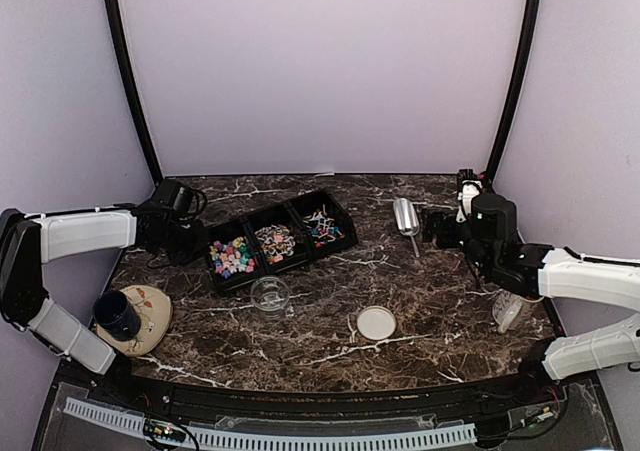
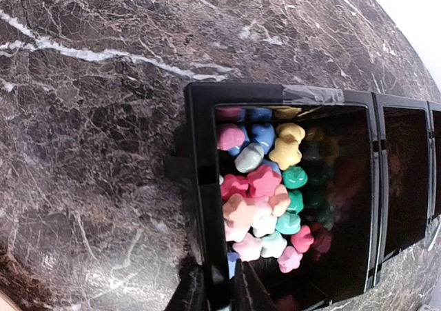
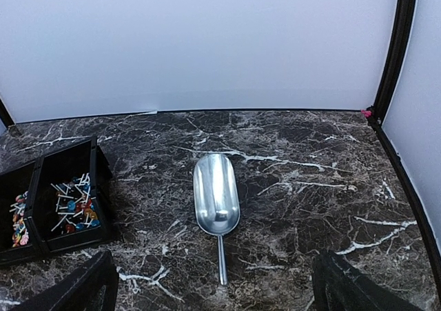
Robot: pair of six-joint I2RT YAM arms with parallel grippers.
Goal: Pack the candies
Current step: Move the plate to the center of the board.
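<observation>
A black three-compartment tray [image 1: 300, 261] holds the candies: pastel star pieces [image 1: 230, 256] at the left, round ones [image 1: 275, 241] in the middle, lollipops at the right. My left gripper [image 1: 190, 243] is shut on the tray's left end wall. In the left wrist view that gripper [image 2: 219, 294] has the wall [image 2: 207, 152] between its fingers, with the star pieces [image 2: 262, 194] just inside. My right gripper [image 1: 432, 226] is open and empty. In the right wrist view it [image 3: 217, 294] sits just behind the handle of a metal scoop [image 3: 216, 194].
The scoop [image 1: 407, 216] lies right of the tray. A clear jar [image 1: 270, 296] stands in front of the tray, its round lid [image 1: 376, 322] to the right. A dark cup [image 1: 118, 314] sits on a plate at the front left. A white object [image 1: 510, 311] lies at the right edge.
</observation>
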